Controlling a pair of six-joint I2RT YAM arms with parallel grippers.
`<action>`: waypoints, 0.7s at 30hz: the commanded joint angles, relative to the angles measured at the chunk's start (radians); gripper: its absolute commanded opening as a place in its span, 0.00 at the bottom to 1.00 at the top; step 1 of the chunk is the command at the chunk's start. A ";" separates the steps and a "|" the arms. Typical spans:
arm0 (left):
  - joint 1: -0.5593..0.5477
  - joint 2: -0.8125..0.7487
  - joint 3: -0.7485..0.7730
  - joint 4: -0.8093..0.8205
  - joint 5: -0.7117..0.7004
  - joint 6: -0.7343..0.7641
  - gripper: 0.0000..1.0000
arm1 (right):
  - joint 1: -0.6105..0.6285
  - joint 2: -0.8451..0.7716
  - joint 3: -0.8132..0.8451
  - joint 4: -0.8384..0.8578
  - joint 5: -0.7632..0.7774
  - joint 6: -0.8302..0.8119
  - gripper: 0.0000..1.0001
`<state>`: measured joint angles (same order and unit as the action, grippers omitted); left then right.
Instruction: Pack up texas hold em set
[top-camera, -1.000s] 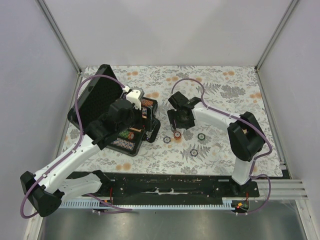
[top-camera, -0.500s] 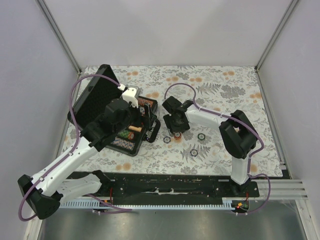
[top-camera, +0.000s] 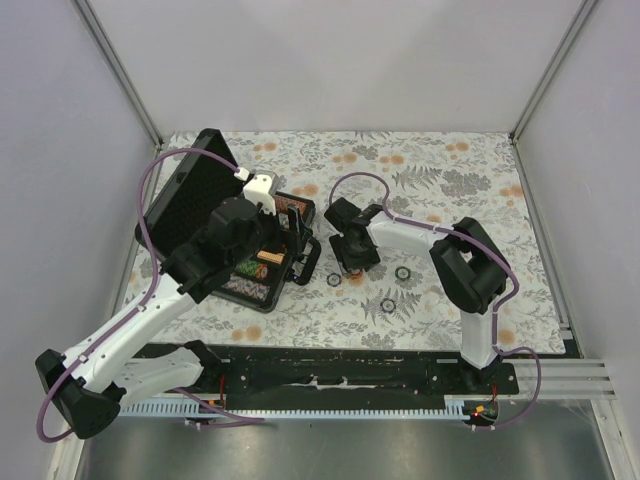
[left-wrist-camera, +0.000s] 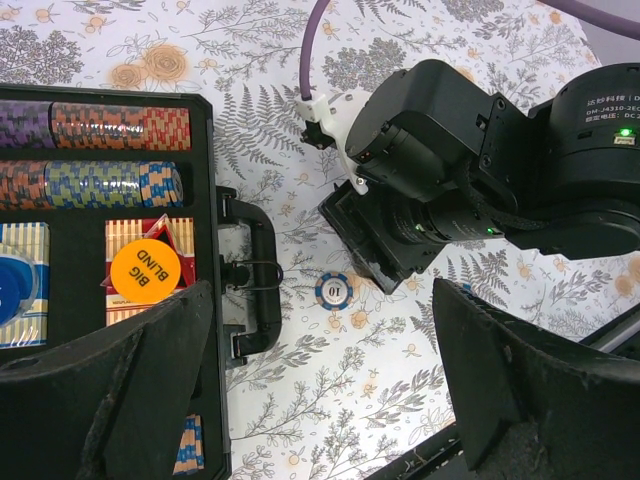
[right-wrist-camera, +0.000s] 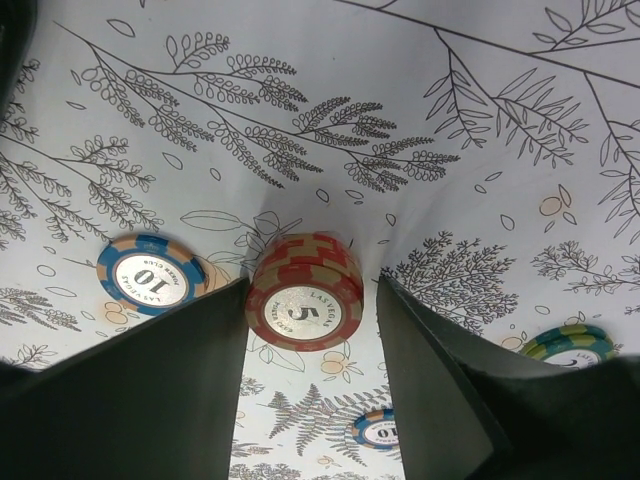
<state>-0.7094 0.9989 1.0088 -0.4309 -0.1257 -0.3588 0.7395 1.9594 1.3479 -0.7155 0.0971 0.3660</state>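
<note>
- My right hand is down over the red 5 chip stack, open, one finger either side, not clamped.
- The stack sits flat on the tabletop, face up, with a blue 10 chip beside it.

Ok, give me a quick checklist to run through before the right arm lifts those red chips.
1. Red 5 chip stack sits inside the right gripper: ok.
2. Fingers closed on the stack: not ok, a gap shows on one side.
3. Blue 10 chip outside the fingers: ok.
4. Briefcase lid up: ok.
5. Left gripper open and empty: ok.
6. Free slot for the stack in the briefcase: cannot tell.
</note>
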 joint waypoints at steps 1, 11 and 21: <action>-0.002 -0.019 0.033 0.043 -0.017 0.026 0.96 | -0.002 0.025 -0.035 0.030 -0.007 -0.003 0.59; -0.002 -0.016 0.030 0.034 -0.015 0.017 0.96 | 0.000 0.019 -0.056 0.044 0.016 0.025 0.27; -0.002 -0.014 0.013 0.037 -0.003 -0.006 0.96 | -0.006 -0.093 0.028 -0.011 0.045 0.068 0.21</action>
<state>-0.7094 0.9981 1.0088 -0.4313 -0.1287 -0.3592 0.7357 1.9347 1.3186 -0.6868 0.1085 0.3985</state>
